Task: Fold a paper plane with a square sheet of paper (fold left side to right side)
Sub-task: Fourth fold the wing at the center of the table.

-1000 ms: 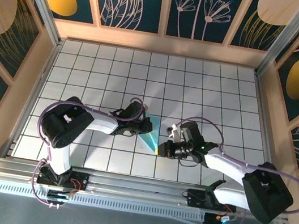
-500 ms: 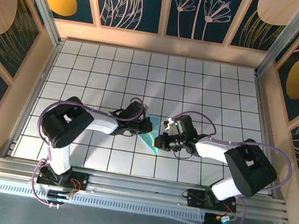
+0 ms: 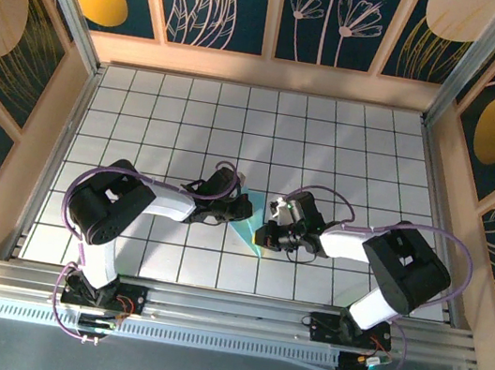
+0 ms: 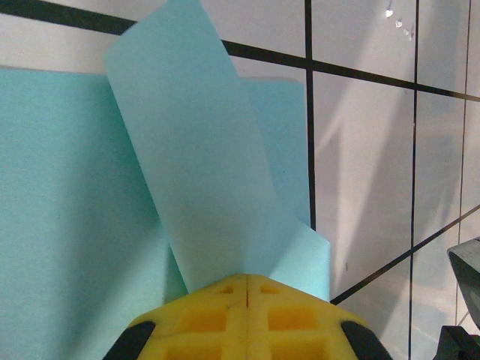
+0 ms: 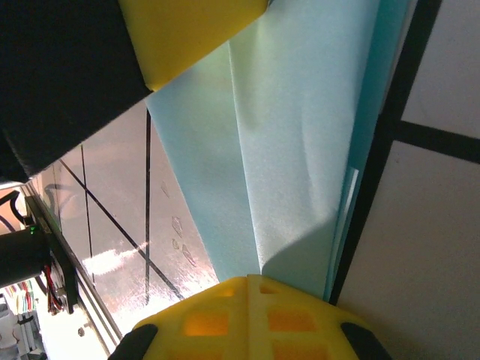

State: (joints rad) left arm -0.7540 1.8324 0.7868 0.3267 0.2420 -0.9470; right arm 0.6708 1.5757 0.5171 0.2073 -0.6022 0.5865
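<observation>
Yellow left claw [image 4: 246,281]: tips together, pinching a raised flap of the blue paper [image 4: 187,172].
Right claw [image 5: 251,283]: tips together, pinching the paper near its point.
Paper: between both claws on the white surface [image 3: 329,151]; long and pointy, tip toward the near edge.
Hidden: the pinched edges.

We list one counter [image 3: 331,142], white and ruled into square tiles by dark lines. A pale wooden frame [image 3: 266,72] borders it. Dark blue wall panels [image 3: 231,2] carry orange discs and line-drawn flowers. One ribbed aluminium rail [image 3: 226,313] runs along the near edge.
</observation>
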